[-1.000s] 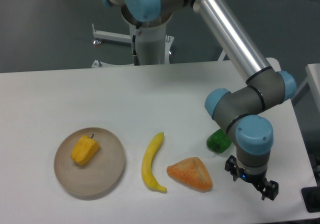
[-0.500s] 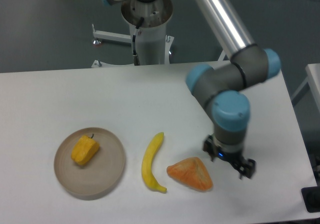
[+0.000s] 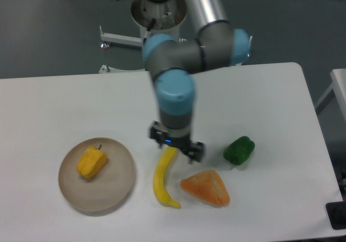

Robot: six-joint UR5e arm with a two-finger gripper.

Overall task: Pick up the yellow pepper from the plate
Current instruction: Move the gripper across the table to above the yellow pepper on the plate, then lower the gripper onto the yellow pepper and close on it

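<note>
The yellow pepper [image 3: 91, 162] lies just behind the middle of the round tan plate [image 3: 113, 188] at the table's front left. My gripper [image 3: 175, 143] hangs over the top end of the banana, well to the right of the plate and apart from the pepper. Its fingers are spread and nothing is between them, so it is open and empty.
A long yellow banana [image 3: 161, 180] lies right of the plate. An orange triangular lump [image 3: 206, 188] sits right of the banana. A green pepper [image 3: 239, 150] is further right. The arm's base stands behind the table.
The arm has swung left across the table, from the front right past the orange lump to above the banana. The green pepper is uncovered now. The objects have not moved.
</note>
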